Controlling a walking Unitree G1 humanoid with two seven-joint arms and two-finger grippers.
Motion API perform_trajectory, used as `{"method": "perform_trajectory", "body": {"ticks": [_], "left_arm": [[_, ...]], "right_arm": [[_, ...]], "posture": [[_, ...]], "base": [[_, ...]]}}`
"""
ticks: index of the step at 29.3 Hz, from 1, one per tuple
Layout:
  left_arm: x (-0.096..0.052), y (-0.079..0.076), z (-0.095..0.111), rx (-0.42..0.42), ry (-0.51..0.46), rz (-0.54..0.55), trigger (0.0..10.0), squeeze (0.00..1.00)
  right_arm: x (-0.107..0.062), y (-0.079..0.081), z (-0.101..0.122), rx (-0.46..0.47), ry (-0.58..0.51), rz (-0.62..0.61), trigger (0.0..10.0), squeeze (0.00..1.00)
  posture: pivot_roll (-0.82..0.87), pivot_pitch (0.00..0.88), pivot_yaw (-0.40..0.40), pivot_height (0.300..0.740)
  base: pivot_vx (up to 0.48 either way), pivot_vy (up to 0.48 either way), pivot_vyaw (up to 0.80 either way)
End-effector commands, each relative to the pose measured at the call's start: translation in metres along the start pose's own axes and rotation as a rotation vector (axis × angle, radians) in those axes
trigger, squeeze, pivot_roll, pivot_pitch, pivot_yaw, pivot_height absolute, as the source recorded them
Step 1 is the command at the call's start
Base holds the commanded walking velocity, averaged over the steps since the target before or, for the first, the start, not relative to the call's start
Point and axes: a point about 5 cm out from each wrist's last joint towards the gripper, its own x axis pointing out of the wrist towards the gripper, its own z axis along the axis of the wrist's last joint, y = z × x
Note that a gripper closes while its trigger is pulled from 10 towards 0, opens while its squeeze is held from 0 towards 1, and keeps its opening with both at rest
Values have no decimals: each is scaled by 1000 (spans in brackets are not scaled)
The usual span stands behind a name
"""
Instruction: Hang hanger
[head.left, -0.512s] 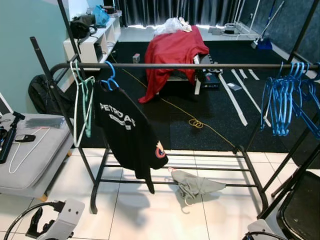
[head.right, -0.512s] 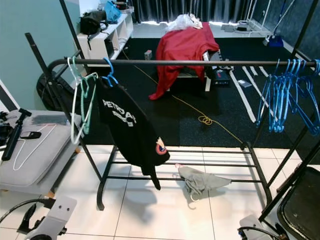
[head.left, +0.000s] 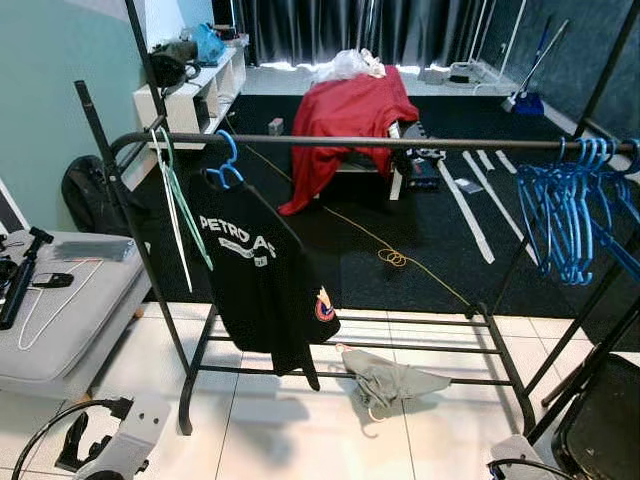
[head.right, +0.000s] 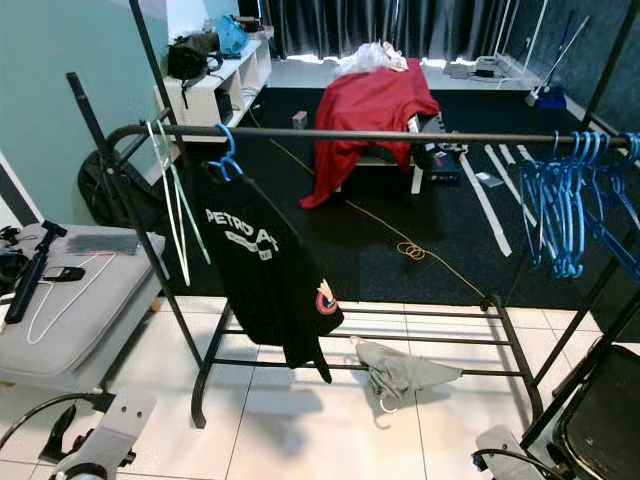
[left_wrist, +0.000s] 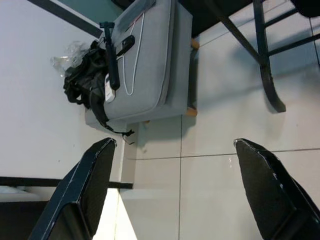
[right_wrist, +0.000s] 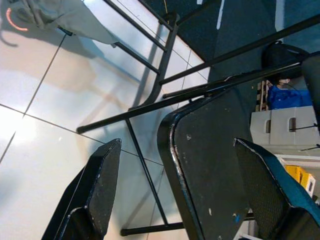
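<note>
Hangers of pale mint-green plastic (head.left: 178, 205) dangle from the left end of the black metal clothes rail (head.left: 400, 143), just beside a blue hanger (head.left: 227, 160) that carries a black printed T-shirt (head.left: 262, 285). They swing at a slant, which reads as a hanger freshly hooked on, so the hanging step looks done or nearly so. A cluster of empty blue plastic hangers (head.left: 570, 215) is bunched at the rail's far right end, well apart from the shirt, probably kept there as spare stock. A grey garment (head.left: 390, 378) lies crumpled over the rack's lower bars, likely fallen or waiting its turn. Beyond the rack, a red cloth (head.left: 345, 115) drapes over a low piece of furniture on the dark carpet.

Both arms hang low and idle. The left gripper (left_wrist: 180, 185) points at the tiles with its two black fingers spread wide and nothing between them; the right gripper (right_wrist: 175, 190) is likewise spread and empty.

The left wrist view gives a fuller look at the grey cushioned bench (left_wrist: 150, 65), bearing a thin white wire hanger (left_wrist: 134, 60) and a black handled tool (left_wrist: 110, 52). The right wrist view shows the black folding chair seat (right_wrist: 215, 165) close up, along with the rack's foot, which the head views also show.
</note>
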Motion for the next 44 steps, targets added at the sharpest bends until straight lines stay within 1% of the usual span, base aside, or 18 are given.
{"method": "perform_trajectory", "body": {"ticks": [1, 4, 7, 11, 20, 28, 31, 32, 33, 44], "left_arm": [[1, 2, -4, 12, 8, 3, 10000, 0], [3, 1, -3, 12, 9, 2, 10000, 0], [9, -1, -1, 13, 14, -1, 10000, 0], [11, -2, -1, 14, 16, -2, 10000, 0], [11, -9, 2, 13, 15, -5, 10000, 0], [12, -11, 3, 12, 12, -4, 10000, 0], [13, -12, 5, 10, 9, -3, 10000, 0], [13, -12, 5, 10, 9, -3, 10000, 0], [14, -13, 7, 8, 8, -2, 10000, 0], [15, -14, 8, 7, 4, 0, 10000, 0]], "right_arm": [[1, 4, 3, -7, 0, 14, 10000, 0], [2, 4, 4, -7, 0, 14, 10000, 0], [4, 4, 8, -7, 3, 17, 10000, 0], [5, 5, 9, -7, 4, 18, 10000, 0], [6, 2, 8, -7, 14, 18, 10000, 0], [6, 0, 7, -7, 17, 16, 10000, 0], [7, -1, 7, -6, 20, 17, 10000, 0], [7, -1, 7, -6, 20, 17, 10000, 0], [8, -3, 8, -4, 24, 17, 10000, 0], [9, -4, 8, -7, 20, 20, 10000, 0]], "posture": [[57, 0, -27, 740], [54, 0, -27, 740], [51, 0, -21, 740], [54, 0, -22, 740], [84, 0, -44, 740], [73, 0, -61, 740], [33, 0, -66, 740], [33, 0, -66, 740], [-3, 0, -61, 740], [-28, 0, -40, 740]], "base": [[0, 0, 0], [0, 0, 0], [0, 0, 0], [0, 0, 0], [0, 0, 0], [0, 0, 0], [0, 0, 0], [0, 0, 0], [0, 0, 0], [0, 0, 0]]}}
